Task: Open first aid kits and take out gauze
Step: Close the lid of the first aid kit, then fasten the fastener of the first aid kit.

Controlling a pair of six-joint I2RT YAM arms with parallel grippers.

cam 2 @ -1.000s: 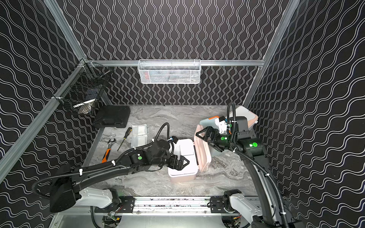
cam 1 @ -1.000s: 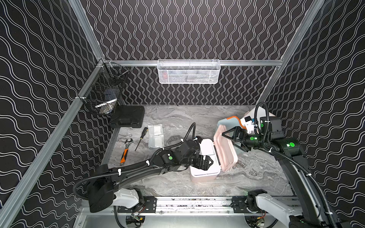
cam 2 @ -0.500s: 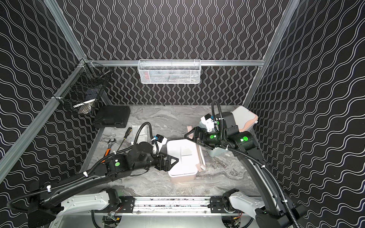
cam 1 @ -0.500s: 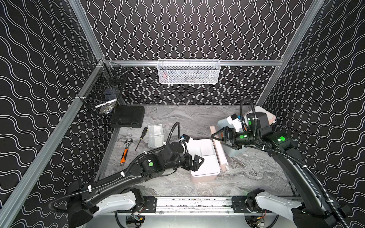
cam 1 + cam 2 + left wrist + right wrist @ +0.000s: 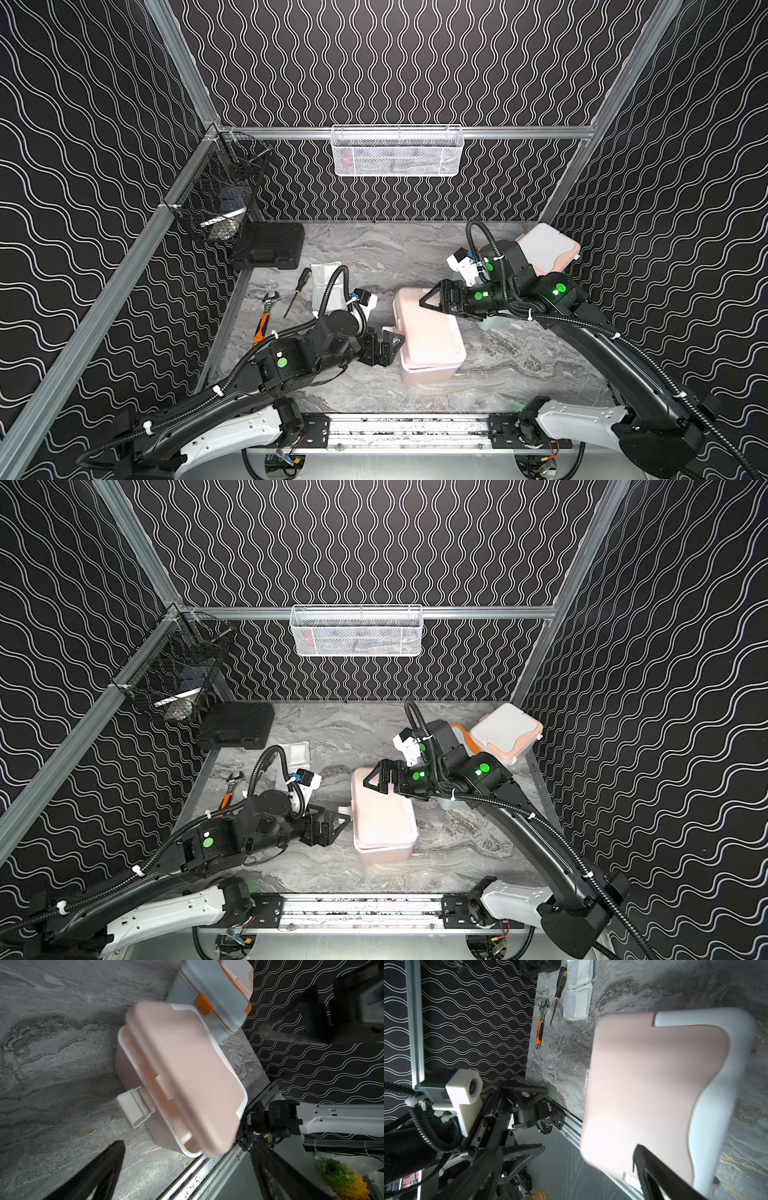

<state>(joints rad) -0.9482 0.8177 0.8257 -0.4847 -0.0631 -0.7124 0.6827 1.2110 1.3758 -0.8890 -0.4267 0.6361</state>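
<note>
Grey marbled tabletop (image 5: pixel 395 249), black wavy-patterned walls (image 5: pixel 374 62). We see pink kit (image 5: pixel 428 336) mid-table, lid ajar. Left gripper (image 5: pixel 392 349) wide open, empty, just beside it. Right gripper (image 5: pixel 432 305) wide open, empty, above lid. Gauze packets (image 5: pixel 326 274) beside screwdriver (image 5: pixel 296 291).

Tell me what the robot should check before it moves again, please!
1. Left gripper open: ok.
2. Right gripper open: ok.
3. Pink kit, white latch undone: ok.
4. Pink lid lifted up: not ok, it lies over the box, slightly ajar.
5. Gauze inside the pink kit: cannot tell, the lid hides it.
6. Blue-grey kit opened: not ok, lid down.
</note>
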